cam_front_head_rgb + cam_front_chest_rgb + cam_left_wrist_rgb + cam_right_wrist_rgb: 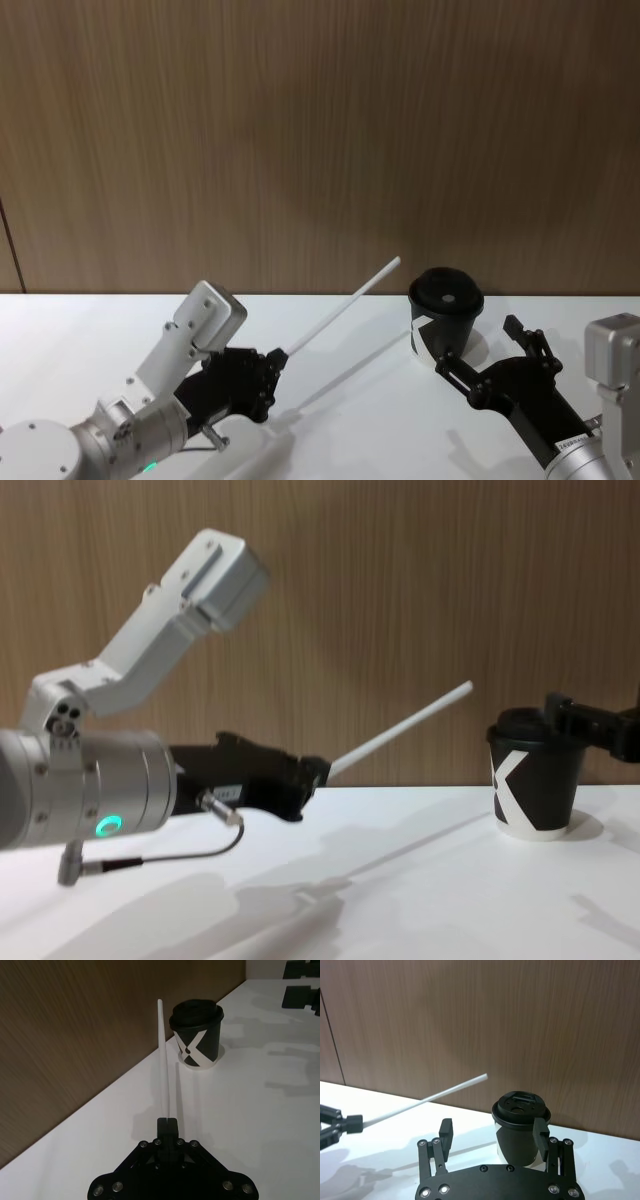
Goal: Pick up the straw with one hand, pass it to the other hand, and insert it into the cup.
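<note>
- Where the white counter [340, 440] meets the wooden wall, a handover looks like the coming step.
- The left end effector [283, 352], fingers pressed together, pinches the straw's near end above the counter, left of centre.
- The right end effector [480, 345] is spread just near of the cup, and the straw's free end lies up and left of it.
- The black domed-lid cup [445, 300] stands upright, far right.
- The straw [345, 305], thin, white and straight, slants up rightward, its tip near the lid but apart.

White tabletop [90, 330], backed by a wood-panelled wall [320, 140]. Standing upright on it, right of centre near the back edge: black paper cup [452, 325] with domed lid [447, 292].
</note>
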Robot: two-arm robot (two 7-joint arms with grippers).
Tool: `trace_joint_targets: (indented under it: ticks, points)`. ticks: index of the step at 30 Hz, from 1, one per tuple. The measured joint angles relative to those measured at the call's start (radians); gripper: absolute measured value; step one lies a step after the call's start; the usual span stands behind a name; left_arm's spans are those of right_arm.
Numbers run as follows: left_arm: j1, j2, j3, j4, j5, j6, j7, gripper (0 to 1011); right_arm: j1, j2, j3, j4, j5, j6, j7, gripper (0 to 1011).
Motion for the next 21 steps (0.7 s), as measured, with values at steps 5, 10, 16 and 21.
trace_joint_targets:
  ticks: [5, 10, 16, 21]
  points:
    - [-0.031, -0.003, 0.003, 0.018, 0.009, -0.043, -0.025, 0, 0.0, 0.0, 0.0, 0.0, 0.0, 0.0, 0.0, 1001]
    - [-0.051, -0.004, 0.008, 0.03, 0.017, -0.074, -0.044, 0, 0.0, 0.0, 0.0, 0.0, 0.0, 0.0, 0.0, 1001]
    - [-0.069, -0.008, 0.014, 0.043, 0.019, -0.098, -0.062, 0, 0.0, 0.0, 0.0, 0.0, 0.0, 0.0, 0.0, 1001]
    - [-0.086, -0.018, 0.024, 0.058, 0.017, -0.121, -0.081, 0, 0.0, 0.0, 0.0, 0.0, 0.0, 0.0, 0.0, 1001]
